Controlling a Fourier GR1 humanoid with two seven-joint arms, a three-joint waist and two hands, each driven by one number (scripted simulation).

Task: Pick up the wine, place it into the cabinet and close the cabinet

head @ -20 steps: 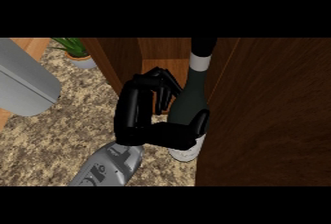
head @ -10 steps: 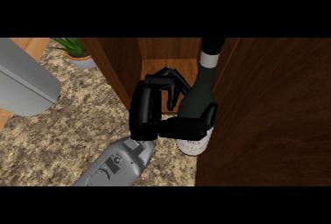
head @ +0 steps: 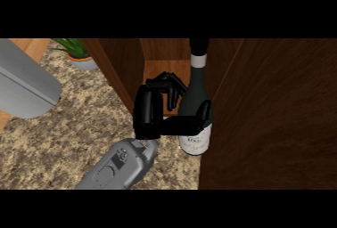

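Observation:
The wine bottle is dark green with a white label low down and a white band on its neck. It stands nearly upright at the mouth of the open wooden cabinet, just left of the dark cabinet door. My right hand is shut on it from the left. The fingers curl toward its body and the thumb wraps across it just above the label. The bottle's base shows over the counter's speckled top, and I cannot tell whether it rests on anything. My left hand does not show.
A large grey object fills the upper left. A small potted plant stands at the back left beside the cabinet's left wall. The open door takes up the whole right side. Granite counter lies to the lower left.
My right hand has carried the bottle farther away from me and a little right, toward the cabinet opening. The bottle now stands straighter. The grey object at left has not moved.

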